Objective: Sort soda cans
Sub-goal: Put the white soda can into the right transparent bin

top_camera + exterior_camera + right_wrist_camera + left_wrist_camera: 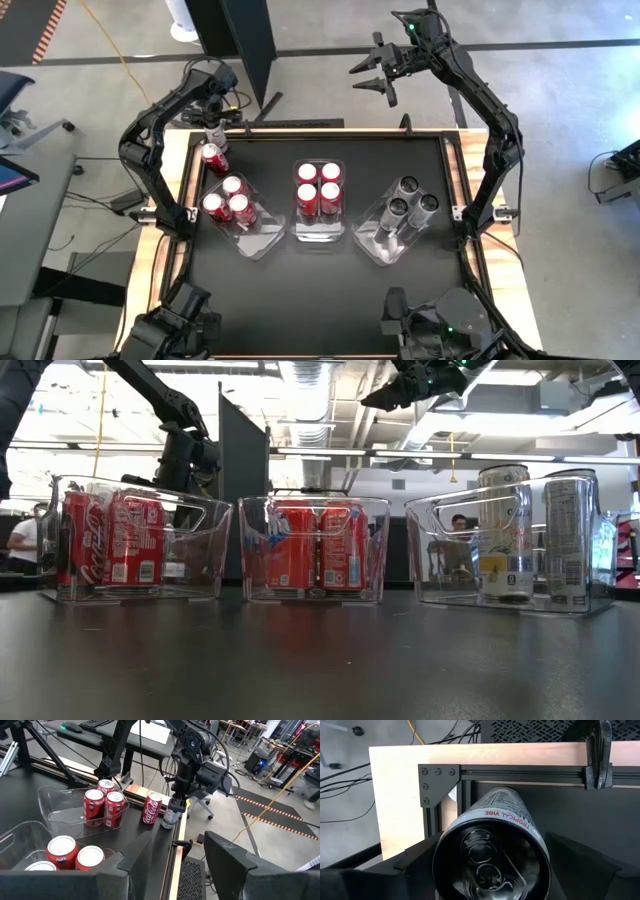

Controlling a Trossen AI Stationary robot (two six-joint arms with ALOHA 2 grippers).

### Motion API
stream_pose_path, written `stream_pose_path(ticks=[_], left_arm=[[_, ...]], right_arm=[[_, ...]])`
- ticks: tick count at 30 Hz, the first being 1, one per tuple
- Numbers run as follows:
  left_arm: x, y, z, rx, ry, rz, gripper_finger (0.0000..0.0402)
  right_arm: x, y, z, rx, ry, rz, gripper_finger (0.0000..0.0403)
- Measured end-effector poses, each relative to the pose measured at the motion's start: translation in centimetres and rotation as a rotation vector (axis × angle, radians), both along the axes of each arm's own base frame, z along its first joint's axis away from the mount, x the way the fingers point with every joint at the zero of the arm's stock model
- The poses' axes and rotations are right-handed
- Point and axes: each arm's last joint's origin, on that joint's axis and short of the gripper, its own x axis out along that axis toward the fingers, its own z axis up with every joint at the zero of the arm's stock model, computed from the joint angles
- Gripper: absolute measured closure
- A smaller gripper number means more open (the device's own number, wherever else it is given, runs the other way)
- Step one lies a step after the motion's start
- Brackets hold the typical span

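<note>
Soda cans stand in three clear bins on the black table. From above, the left bin holds three red cans, the middle bin holds four red cans, and the right bin holds three silver cans. One more red can stands on the table near the far left corner, outside the bins. Just beside it, the left gripper is closed around a grey can. The right gripper hangs high beyond the far edge of the table, with its fingers apart and nothing between them.

From table height, the three bins stand in a row with gaps between them. Red cans show through the walls of the left and middle bins, and tall silver cans show in the right bin.

The left wrist camera looks along the grey can, which lies between the two dark fingers. Its black top faces the camera, and the wooden table frame is behind it.

The right wrist camera shows the left arm across the table. It stands over the grey can, which is upright at the table edge, next to the single red can.
</note>
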Motion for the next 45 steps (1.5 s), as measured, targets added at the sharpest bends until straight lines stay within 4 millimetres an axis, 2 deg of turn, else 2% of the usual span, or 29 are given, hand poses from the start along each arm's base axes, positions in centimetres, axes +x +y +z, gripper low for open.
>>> stream_pose_path(ticks=[10, 23, 45], left_arm=[[-0.02, -0.03, 0.01, -0.002, 0.003, -0.002, 0.0125], [-0.02, -0.04, 0.03, -0.002, 0.003, -0.002, 0.0140], [0.22, -0.31, 0.03, -0.025, 0.014, -0.040, 0.0140]], right_arm=[[0.00, 0.00, 0.00, 0.000, 0.000, 0.000, 0.0204], [0.00, 0.00, -0.01, 0.000, 0.001, 0.000, 0.0204], [0.00, 0.00, -0.01, 0.000, 0.001, 0.000, 0.0204]])
